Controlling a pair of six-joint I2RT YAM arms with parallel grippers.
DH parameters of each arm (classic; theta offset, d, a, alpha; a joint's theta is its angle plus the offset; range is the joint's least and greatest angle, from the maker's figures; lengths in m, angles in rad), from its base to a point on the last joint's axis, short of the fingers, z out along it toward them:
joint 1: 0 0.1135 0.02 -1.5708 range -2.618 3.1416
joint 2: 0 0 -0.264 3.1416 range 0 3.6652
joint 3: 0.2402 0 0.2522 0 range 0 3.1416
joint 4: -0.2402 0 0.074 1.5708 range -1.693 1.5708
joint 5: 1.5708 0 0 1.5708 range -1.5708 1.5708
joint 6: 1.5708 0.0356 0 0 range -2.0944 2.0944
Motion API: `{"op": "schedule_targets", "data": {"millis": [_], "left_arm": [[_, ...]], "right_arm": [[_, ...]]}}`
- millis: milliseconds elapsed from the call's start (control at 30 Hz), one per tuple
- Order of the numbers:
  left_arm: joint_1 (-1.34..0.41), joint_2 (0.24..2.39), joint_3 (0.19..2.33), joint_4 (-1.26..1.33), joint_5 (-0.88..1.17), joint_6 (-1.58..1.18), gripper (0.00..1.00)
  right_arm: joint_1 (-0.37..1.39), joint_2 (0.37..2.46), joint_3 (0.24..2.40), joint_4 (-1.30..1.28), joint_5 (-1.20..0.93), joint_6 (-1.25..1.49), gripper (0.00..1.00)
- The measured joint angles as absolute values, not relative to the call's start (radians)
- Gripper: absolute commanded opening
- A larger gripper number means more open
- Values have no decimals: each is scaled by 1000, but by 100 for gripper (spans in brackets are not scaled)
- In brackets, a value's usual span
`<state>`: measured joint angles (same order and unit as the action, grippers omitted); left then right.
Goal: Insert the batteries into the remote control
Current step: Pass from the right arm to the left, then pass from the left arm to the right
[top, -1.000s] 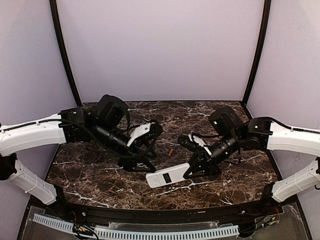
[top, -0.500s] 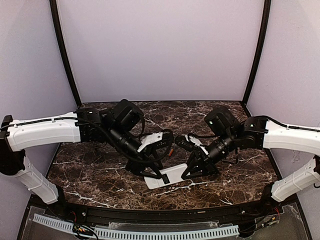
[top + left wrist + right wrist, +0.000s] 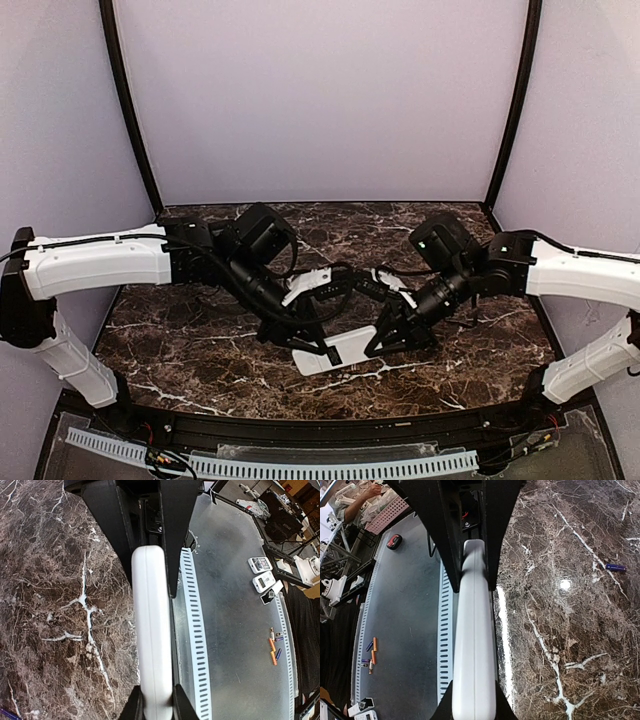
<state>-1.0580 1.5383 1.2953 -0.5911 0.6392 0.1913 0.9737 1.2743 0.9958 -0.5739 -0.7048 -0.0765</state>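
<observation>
The white remote control (image 3: 345, 352) is held on edge just above the marble table (image 3: 180, 340), near its front edge. My left gripper (image 3: 318, 346) is shut on its left end and my right gripper (image 3: 380, 340) is shut on its right end. In the left wrist view the remote (image 3: 151, 630) runs up from my gripper (image 3: 156, 707) to the other gripper's fingers. The right wrist view shows the remote (image 3: 474, 630) the same way in my right gripper (image 3: 474, 707). The dark blue-purple battery (image 3: 616, 567) lies on the marble. The orange battery is hidden.
Beyond the table's front edge are a white slotted strip (image 3: 300, 466) and a grey floor. Loose spare batteries (image 3: 273, 652) and two small white devices (image 3: 262, 574) lie on that floor. Purple walls close the back and sides.
My left arm has swung right and shut on the remote's left end. The remote, already on edge before, is now held on edge between both grippers. The orange battery is now covered.
</observation>
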Motion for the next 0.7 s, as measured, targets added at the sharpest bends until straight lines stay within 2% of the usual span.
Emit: {"op": "schedule_targets", "data": {"millis": [67,267,400,467,700], "left_arm": [[-1058,1538,1295,-585,637,181,1],[-1039,1530,1257,-493,649,109,0],[-1000,1500,1192,-398,686,35,0],[-969,1480,1162,-341,703,-15,0],[-905,1437,1096,-58,736,-213,0]], "right_arm": [[968,1273,999,-578,-701,-74,14],[903,1229,1002,-570,-696,-73,67],[844,1160,1002,-530,-690,-47,93],[821,1114,996,-489,-688,-30,98],[757,1003,907,-235,-674,126,99]]}}
